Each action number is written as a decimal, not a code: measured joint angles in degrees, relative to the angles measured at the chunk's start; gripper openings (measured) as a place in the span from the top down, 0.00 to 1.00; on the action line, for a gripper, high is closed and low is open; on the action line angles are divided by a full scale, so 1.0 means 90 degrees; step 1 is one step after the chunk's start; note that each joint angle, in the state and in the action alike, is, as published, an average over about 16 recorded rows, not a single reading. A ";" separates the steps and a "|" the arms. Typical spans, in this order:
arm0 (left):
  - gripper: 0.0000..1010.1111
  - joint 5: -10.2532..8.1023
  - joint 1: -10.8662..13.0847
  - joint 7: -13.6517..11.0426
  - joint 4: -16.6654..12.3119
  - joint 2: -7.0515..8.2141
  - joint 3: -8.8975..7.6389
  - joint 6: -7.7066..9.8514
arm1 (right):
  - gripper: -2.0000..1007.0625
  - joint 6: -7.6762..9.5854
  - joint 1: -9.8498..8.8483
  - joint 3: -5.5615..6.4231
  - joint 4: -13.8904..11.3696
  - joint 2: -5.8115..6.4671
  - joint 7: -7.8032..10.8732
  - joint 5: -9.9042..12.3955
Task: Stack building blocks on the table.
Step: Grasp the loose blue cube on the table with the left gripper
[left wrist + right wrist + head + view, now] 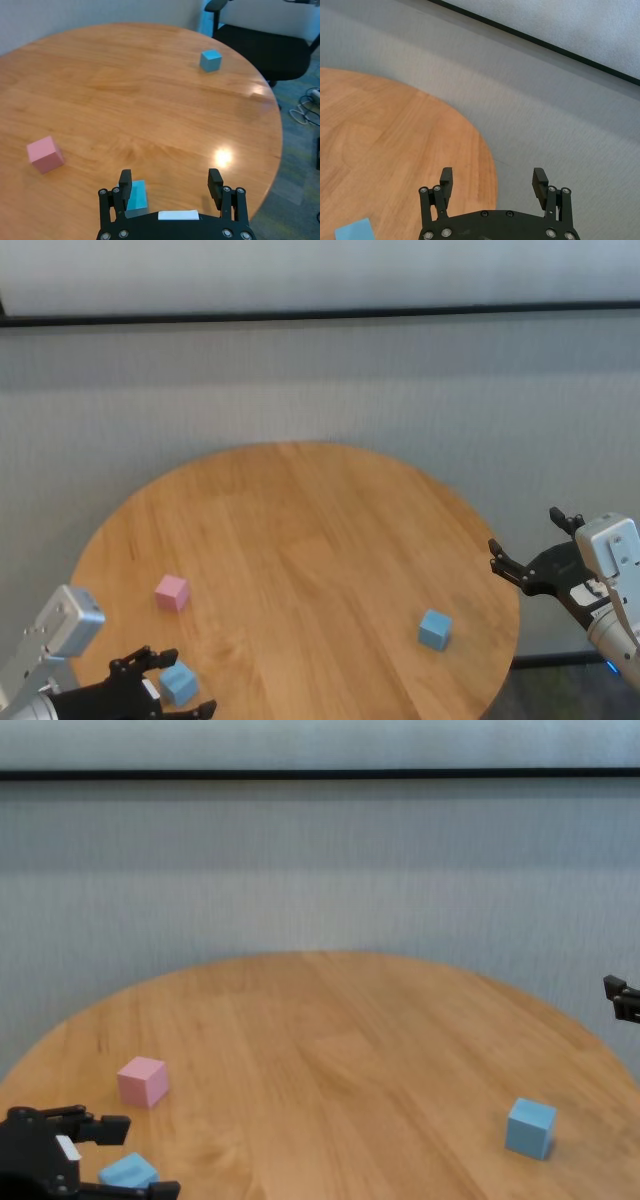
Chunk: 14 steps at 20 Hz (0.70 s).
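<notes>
On the round wooden table [300, 520] lie a pink block [172, 592] at the near left and a light blue block [434, 629] at the near right. A second light blue block [178, 685] sits at the table's near left edge, between the open fingers of my left gripper [189, 679]. In the left wrist view this block [136, 195] rests beside one finger [125, 181] and the other finger stands well clear of it. My right gripper [527, 533] hovers open and empty just off the table's right edge, above and beyond the right blue block [354, 231].
A black office chair [270, 45] stands past the table's right side, with cables [307, 107] on the floor near it. A grey wall [320, 380] rises behind the table.
</notes>
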 joint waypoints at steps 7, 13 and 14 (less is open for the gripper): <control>0.01 0.0221 0.0031 0.0323 0.0046 -0.0207 -0.0067 0.0206 | 0.01 0.0000 0.0000 0.0000 0.0000 0.0000 0.0000 0.0000; 0.01 0.0413 -0.0001 0.0476 0.0157 -0.0370 -0.0103 0.0335 | 0.01 0.0000 0.0000 0.0000 0.0000 0.0000 0.0000 0.0000; 0.01 0.0444 -0.0013 0.0489 0.0184 -0.0394 -0.0109 0.0346 | 0.01 0.0000 0.0000 0.0000 0.0000 0.0000 0.0000 0.0000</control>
